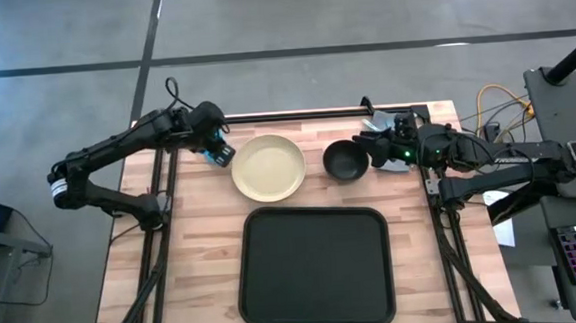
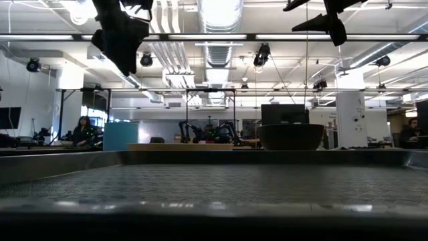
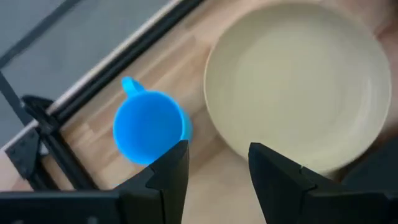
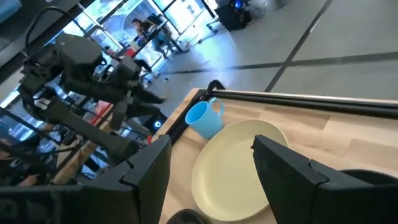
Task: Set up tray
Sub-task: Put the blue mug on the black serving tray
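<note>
The large black tray [image 1: 315, 268] lies flat on the near half of the wooden table, with nothing on it. Beyond it stand a cream plate [image 1: 268, 169], a black bowl [image 1: 344, 161] and a blue cup [image 3: 149, 127], each resting on the tabletop. My left gripper [image 3: 214, 171] hovers open above the gap between the cup and the plate [image 3: 298, 81]. My right gripper [image 4: 211, 162] is open and raised beside the bowl, pointing toward the plate [image 4: 239, 168] and the cup [image 4: 205, 118]. In the low view both arms are high above the table.
A grey napkin with utensils [image 1: 376, 126] lies at the far right corner, to the right of the bowl. A black bar [image 1: 295, 114] runs along the table's far edge. Bare wood shows to the left and right of the tray. Cables and equipment stand off the table's right side.
</note>
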